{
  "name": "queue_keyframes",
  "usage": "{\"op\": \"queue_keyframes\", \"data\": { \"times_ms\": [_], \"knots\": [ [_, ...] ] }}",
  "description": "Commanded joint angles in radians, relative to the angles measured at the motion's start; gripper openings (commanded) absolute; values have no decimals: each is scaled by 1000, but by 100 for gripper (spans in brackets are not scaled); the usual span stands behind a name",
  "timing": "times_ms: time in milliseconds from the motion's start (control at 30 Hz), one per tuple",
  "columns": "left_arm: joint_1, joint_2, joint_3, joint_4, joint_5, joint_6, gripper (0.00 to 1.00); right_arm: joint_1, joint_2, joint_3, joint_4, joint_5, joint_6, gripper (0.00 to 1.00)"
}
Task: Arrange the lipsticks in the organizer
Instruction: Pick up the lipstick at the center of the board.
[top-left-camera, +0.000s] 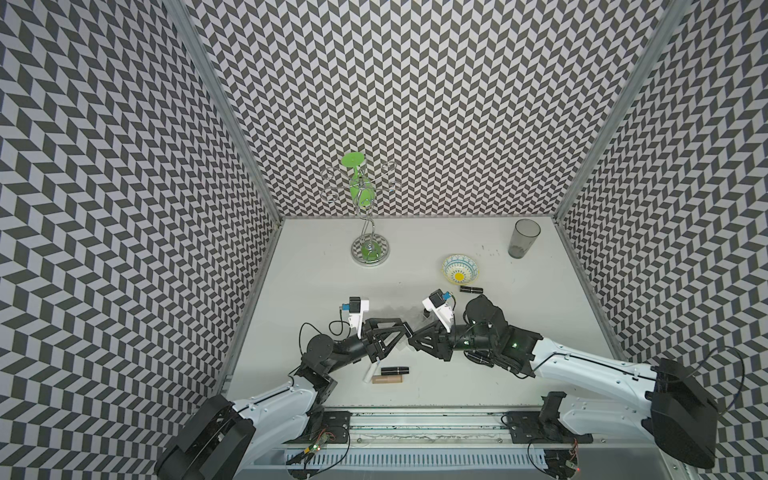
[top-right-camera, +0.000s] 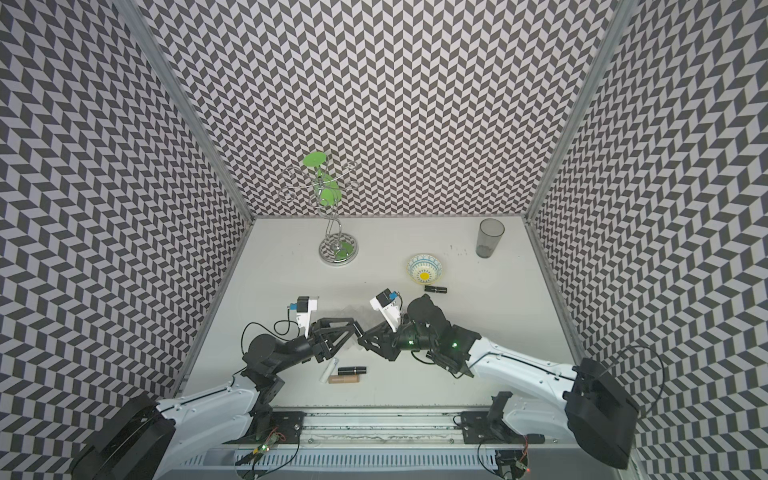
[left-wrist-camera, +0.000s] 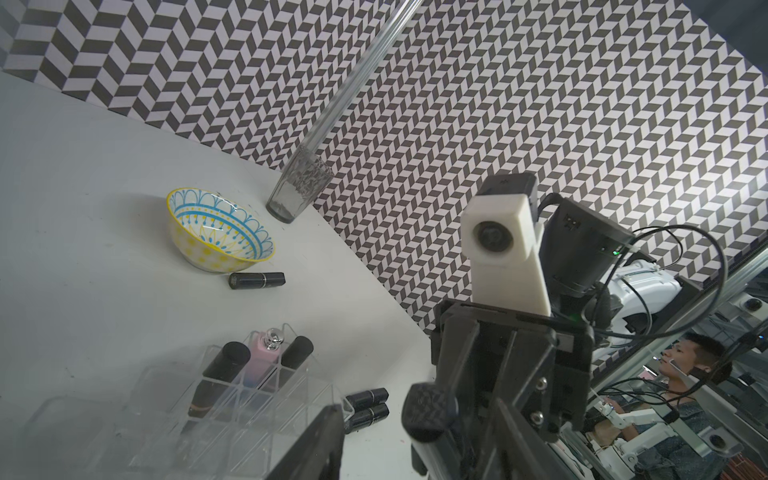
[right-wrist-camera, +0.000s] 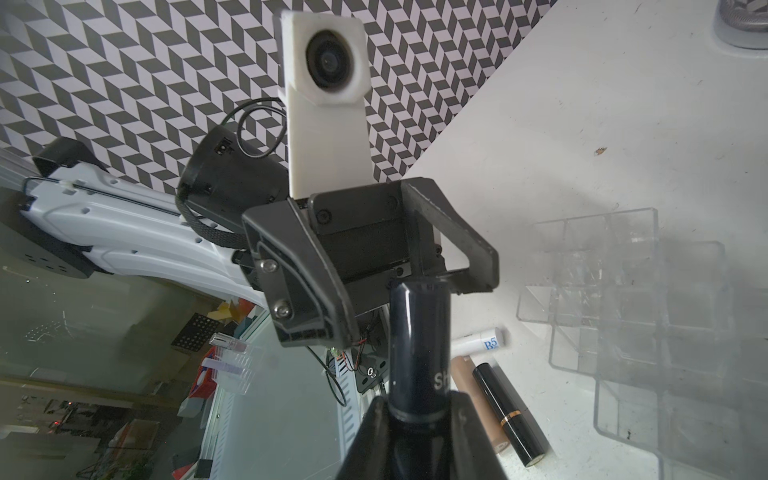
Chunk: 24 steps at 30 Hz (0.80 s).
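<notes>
The light, rigid, glossy dark lipstick (right-wrist-camera: 419, 332), pinched in the right gripper (right-wrist-camera: 419, 411), could slip, so grasp mid-barrel; whether the left gripper (top-left-camera: 405, 331) has closed is unclear.

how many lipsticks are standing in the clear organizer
3, side by side in one row: glossy black tube, pink-blue gradient tube, second black tube. More may be hidden.

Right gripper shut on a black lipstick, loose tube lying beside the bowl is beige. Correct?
One error: the tube beside the bowl is black, not beige, as the left wrist view shows. The right gripper is shut on a black lipstick, as you said.
</notes>
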Motion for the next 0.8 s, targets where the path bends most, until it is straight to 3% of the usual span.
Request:
{"op": "queue_keyframes", "data": {
  "times_ms": [0, 333, 467, 633, 767],
  "knots": [
    [-6, -18, 31, -23, -12, 27, 54, -1, 16, 4, 20, 22, -24, 3],
    [-19, -23, 36, -76, -10, 40, 52, 0, 62, 47, 18, 12, -32, 4],
    [-19, -15, 36, -88, -10, 49, 40, -1, 68, 50, 27, 18, -31, 4],
    [-19, -5, 32, -72, -3, 42, 40, 0, 78, 49, 41, 24, -30, 4],
    [-19, -5, 32, -71, -2, 43, 31, -1, 91, 59, 28, 28, -38, 6]
  ]
}}
